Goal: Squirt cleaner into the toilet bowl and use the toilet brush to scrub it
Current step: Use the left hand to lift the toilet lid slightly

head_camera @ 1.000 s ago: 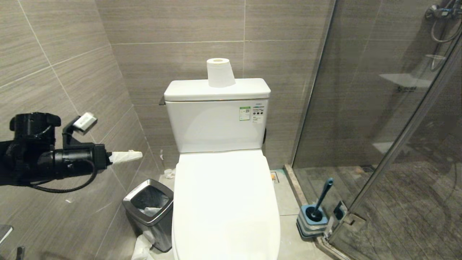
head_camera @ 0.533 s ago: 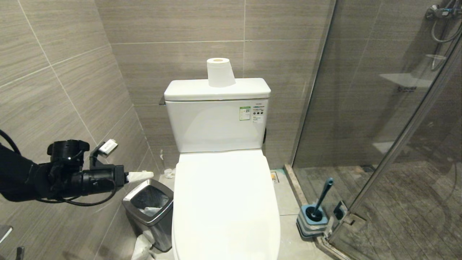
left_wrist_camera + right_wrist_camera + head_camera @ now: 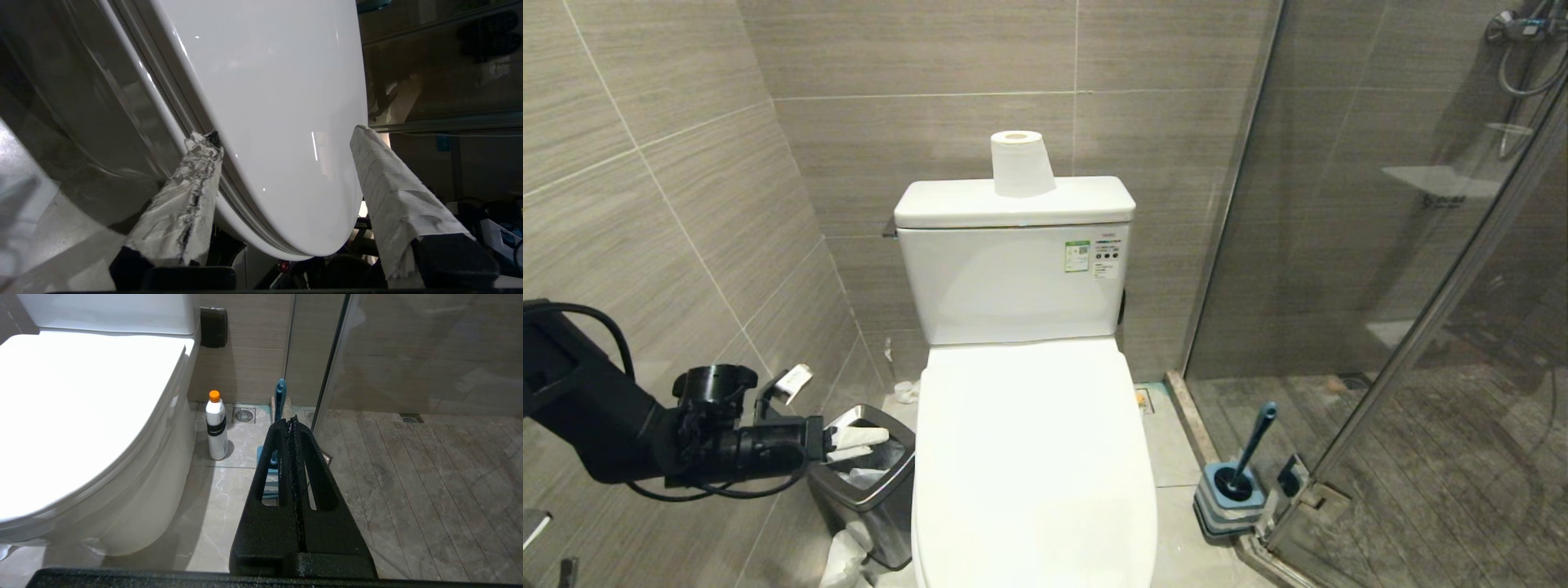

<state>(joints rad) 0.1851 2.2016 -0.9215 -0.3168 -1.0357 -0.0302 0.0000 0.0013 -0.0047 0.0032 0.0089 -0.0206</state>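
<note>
Your left gripper point(image 3: 859, 446) reaches level from low on the left, taped fingers point(image 3: 192, 196) spread apart; your right gripper point(image 3: 292, 421) sits pressed closed.

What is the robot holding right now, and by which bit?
Nothing. The left gripper is open beside the toilet bowl, its fingers short of the closed lid's edge. The right gripper is shut on nothing.

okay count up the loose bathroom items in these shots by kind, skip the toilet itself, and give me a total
Paper roll: 1
Cleaner bottle: 1
Toilet brush in its holder: 1
Bin: 1
Total: 4
</note>
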